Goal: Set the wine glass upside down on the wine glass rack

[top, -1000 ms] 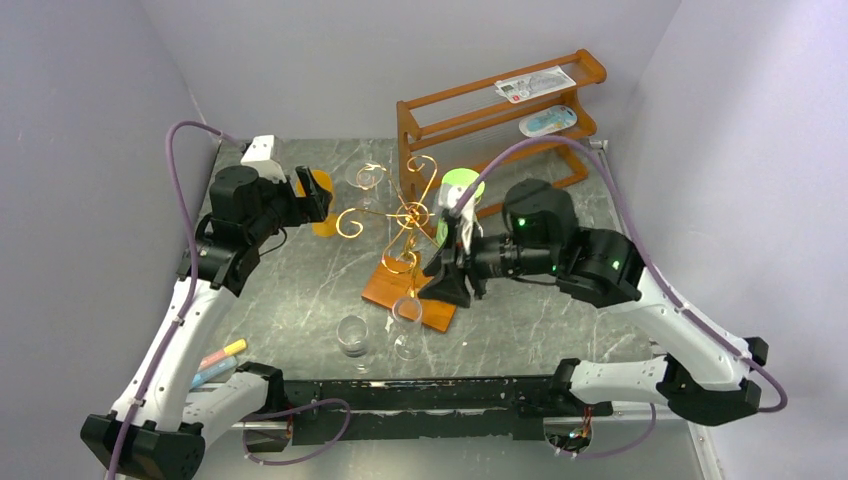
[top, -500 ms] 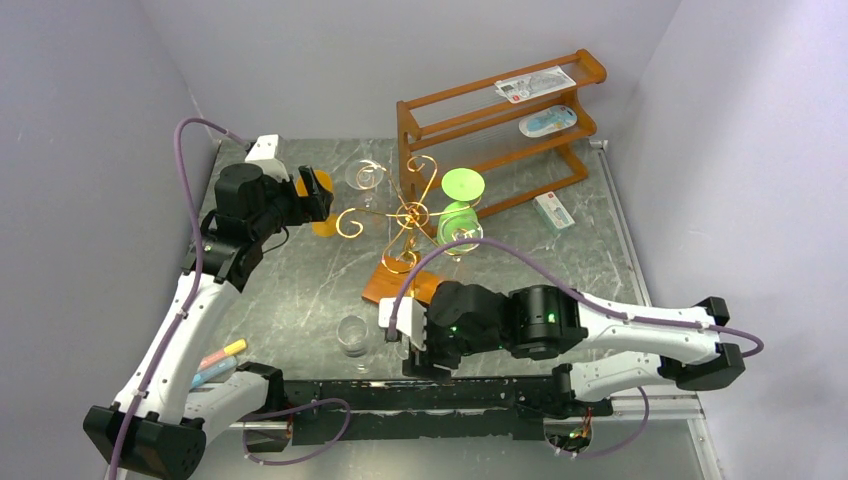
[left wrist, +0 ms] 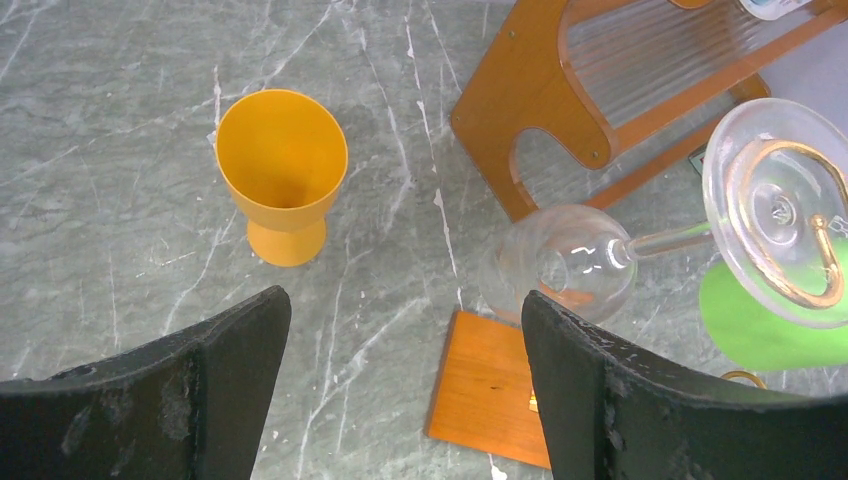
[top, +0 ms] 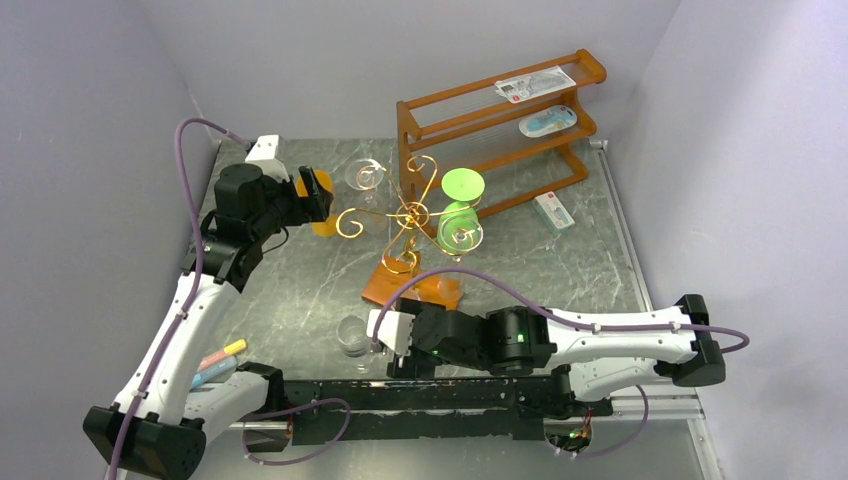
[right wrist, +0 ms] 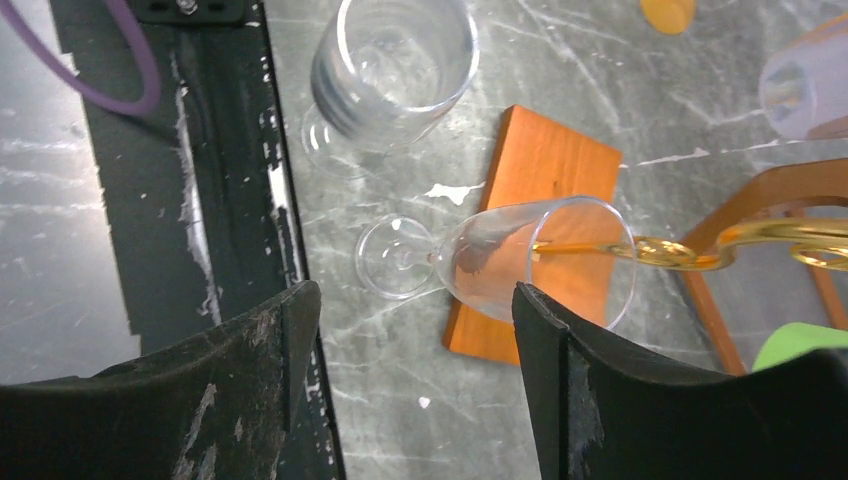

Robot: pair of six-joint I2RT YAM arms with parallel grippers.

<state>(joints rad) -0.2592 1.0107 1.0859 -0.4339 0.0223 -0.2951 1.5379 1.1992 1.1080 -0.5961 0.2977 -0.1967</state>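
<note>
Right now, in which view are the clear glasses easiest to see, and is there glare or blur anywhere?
Top external: even light, but the clear tumbler nearly fades into the marble table. Right wrist: the wine glass is sharp. Left wrist: the hung glass is crisp; no blur.

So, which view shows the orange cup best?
Left wrist: the orange cup stands whole, unobstructed. In top external the left gripper covers part of it; right wrist catches at most an orange scrap at its top edge.

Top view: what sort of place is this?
Likely a robot test booth, not a home: bare walls close around a marble-look table, two robot arms bolted at its edge.
</note>
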